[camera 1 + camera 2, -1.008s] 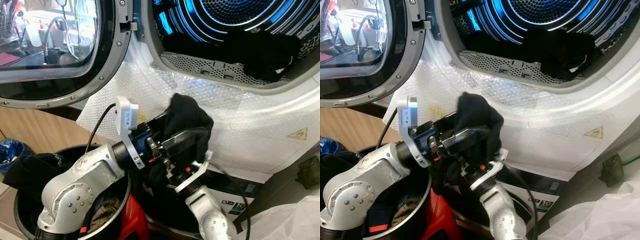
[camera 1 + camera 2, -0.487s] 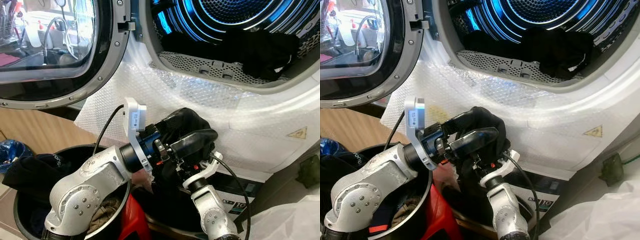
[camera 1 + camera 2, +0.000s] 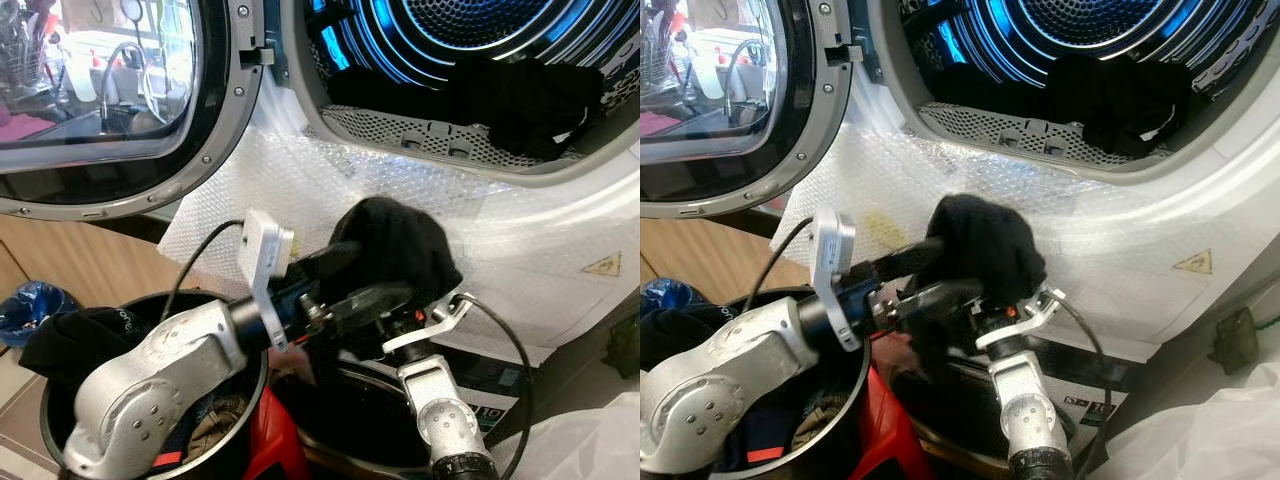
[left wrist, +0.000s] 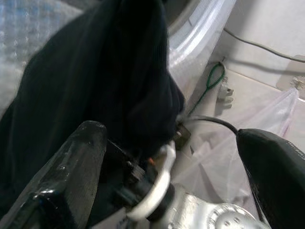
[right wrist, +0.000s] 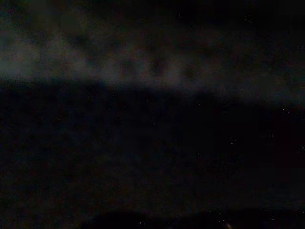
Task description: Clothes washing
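Left claw: my left claw (image 3: pixel 375 300) reaches across in front of the machine with its black fingers (image 4: pixel 71 176) spread a little around a bunched black garment (image 3: pixel 395 245); the cloth sits against one finger, so I judge it propped there, not pinched.
Right claw: my right claw (image 3: pixel 985 300) comes up from below into the same bundle; the cloth hides its fingers, so I cannot tell whether it has a grip.
Garment: held up between my two arms, just below the drum opening and not yet inside.
Drum: the blue-lit drum (image 3: pixel 470 40) already holds dark clothes (image 3: pixel 520 95), and the door (image 3: pixel 110 100) stands open to the left.
Baskets: the black basket (image 3: pixel 55 440) below still holds clothing.
Progress: loading looks partly done; this piece and the basket's remainder are left.
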`<state>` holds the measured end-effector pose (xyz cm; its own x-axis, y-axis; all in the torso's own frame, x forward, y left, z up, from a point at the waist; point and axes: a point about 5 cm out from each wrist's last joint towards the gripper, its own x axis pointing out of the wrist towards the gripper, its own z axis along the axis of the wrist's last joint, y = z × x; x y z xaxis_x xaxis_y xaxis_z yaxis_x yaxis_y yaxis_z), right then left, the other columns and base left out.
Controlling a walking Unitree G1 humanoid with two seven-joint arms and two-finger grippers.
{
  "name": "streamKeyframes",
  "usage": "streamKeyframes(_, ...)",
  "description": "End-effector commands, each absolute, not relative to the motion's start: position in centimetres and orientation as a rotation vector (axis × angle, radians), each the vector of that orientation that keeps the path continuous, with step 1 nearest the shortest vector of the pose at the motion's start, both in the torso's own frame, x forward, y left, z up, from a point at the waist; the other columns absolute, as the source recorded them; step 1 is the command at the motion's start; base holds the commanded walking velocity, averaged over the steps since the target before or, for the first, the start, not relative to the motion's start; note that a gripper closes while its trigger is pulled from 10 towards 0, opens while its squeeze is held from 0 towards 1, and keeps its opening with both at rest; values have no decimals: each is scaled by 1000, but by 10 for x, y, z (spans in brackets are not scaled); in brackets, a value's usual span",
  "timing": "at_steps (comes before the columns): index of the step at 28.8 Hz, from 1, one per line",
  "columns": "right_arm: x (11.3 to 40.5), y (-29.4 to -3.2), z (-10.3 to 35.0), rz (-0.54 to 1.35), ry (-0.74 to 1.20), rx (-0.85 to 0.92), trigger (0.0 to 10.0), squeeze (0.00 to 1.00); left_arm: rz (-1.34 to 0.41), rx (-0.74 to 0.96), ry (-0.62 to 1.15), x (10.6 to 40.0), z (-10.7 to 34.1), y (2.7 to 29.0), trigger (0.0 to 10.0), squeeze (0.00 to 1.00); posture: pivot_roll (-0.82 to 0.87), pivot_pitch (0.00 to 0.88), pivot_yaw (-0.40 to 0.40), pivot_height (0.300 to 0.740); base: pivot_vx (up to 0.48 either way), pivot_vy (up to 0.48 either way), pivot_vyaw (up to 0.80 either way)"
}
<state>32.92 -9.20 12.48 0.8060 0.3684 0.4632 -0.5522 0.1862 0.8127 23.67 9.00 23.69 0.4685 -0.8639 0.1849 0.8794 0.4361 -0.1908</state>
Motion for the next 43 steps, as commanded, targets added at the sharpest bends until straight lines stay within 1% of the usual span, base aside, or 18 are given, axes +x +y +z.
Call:
streamKeyframes(1, 335, -76, 152, 736, -271, 1281, 0, 0, -1128, -250, -95, 226, 246, 88, 10000, 1000, 57, 68, 9, 740, 0, 0, 0)
streamKeyframes(6, 343, -73, 161, 738, -305, 1311, 0, 0, -1207, -220, -49, 209, 241, 91, 10000, 1000, 72, 68, 19, 740, 0, 0, 0)
streamKeyframes(11, 344, -74, 164, 739, -317, 1317, 0, 0, -1212, -204, -27, 205, 239, 93, 10000, 1000, 72, 68, 19, 740, 0, 0, 0)
streamKeyframes(12, 346, -81, 171, 757, -352, 1318, 0, 0, -1161, -147, 10, 206, 230, 104, 10000, 0, 82, 70, 18, 740, 0, 0, 0)
streamKeyframes(15, 343, -102, 184, 847, -436, 1324, 0, 0, -955, -86, 48, 217, 215, 135, 10000, 0, 90, 71, 12, 740, 0, 0, 0)
streamKeyframes(17, 332, -111, 185, 946, -456, 1308, 0, 0, -840, -86, 22, 225, 211, 147, 10000, 0, 91, 73, 11, 740, 0, 0, 0)
streamKeyframes(18, 332, -111, 185, 946, -456, 1308, 0, 0, -840, -86, 22, 225, 211, 147, 10000, 0, 91, 73, 11, 740, 0, 0, 0)
streamKeyframes(19, 322, -120, 185, 1008, -468, 1304, 0, 0, -712, -107, 17, 233, 204, 164, 10000, 0, 91, 73, 11, 740, 0, 0, 0)
streamKeyframes(22, 317, -124, 184, 1027, -469, 1311, 0, 0, -649, -78, 19, 235, 198, 173, 10000, 0, 87, 74, 10, 740, 0, 0, 0)
streamKeyframes(25, 311, -128, 184, 1046, -468, 1315, 0, 0, -526, -40, 38, 239, 189, 192, 10000, 0, 83, 74, 12, 740, 0, 0, 0)
streamKeyframes(27, 310, -128, 184, 1050, -466, 1316, 0, 0, -503, -25, 36, 240, 188, 196, 10000, 0, 83, 74, 12, 740, 0, 0, 0)
streamKeyframes(29, 308, -132, 188, 1046, -476, 1317, 0, 0, -318, -2, 36, 245, 181, 219, 10000, 0, 81, 71, 13, 740, 0, 0, 0)
streamKeyframes(30, 308, -132, 188, 1046, -476, 1317, 0, 0, -318, -2, 36, 245, 181, 219, 10000, 0, 81, 71, 13, 740, 0, 0, 0)
streamKeyframes(32, 308, -134, 199, 1042, -515, 1333, 0, 0, -174, 11, 70, 246, 165, 238, 10000, 0, 81, 69, 11, 740, 0, 0, 0)
streamKeyframes(33, 308, -134, 199, 1042, -515, 1333, 0, 0, -174, 11, 70, 246, 165, 238, 10000, 0, 81, 69, 11, 740, 0, 0, 0)
streamKeyframes(34, 308, -136, 213, 1052, -558, 1351, 0, 0, -133, 7, 106, 243, 149, 243, 10000, 0, 80, 69, 11, 740, 0, 0, 0)
streamKeyframes(36, 308, -138, 229, 1095, -614, 1384, 0, 0, -135, 3, 148, 237, 132, 243, 10000, 0, 80, 69, 11, 740, 0, 0, 0)
streamKeyframes(43, 312, -139, 254, 1155, -649, 1364, 0, 0, -153, 25, 237, 226, 105, 238, 10000, 0, 85, 80, 4, 740, 0, 0, 0)
